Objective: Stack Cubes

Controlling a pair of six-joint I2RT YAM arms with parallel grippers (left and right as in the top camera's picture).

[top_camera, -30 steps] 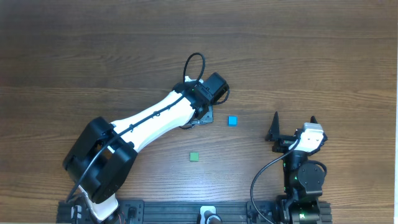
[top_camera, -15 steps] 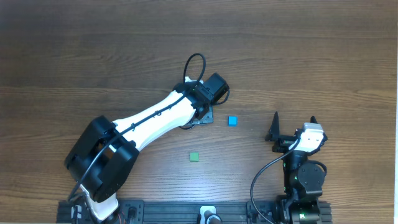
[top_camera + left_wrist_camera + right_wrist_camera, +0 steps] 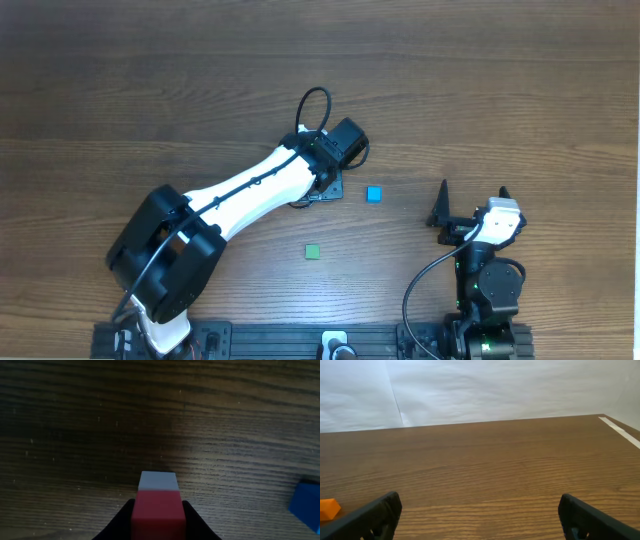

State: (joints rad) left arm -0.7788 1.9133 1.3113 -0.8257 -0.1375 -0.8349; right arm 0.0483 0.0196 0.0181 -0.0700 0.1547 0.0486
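A red cube (image 3: 157, 515) sits between the fingers of my left gripper (image 3: 158, 510), which is shut on it just above the wood. A pale grey face (image 3: 158, 481) adjoins the cube's far side; I cannot tell whether that is a separate cube. In the top view the left gripper (image 3: 328, 186) is near the table's middle, under its wrist. A blue cube (image 3: 373, 193) (image 3: 305, 509) lies on the table a little to its right. A green cube (image 3: 313, 252) lies nearer the front. My right gripper (image 3: 470, 196) (image 3: 480, 525) stands open and empty at the right.
A small orange object (image 3: 329, 508) lies on the wooden table (image 3: 500, 90) beside the right gripper's finger. A white wall (image 3: 495, 390) rises behind the far edge.
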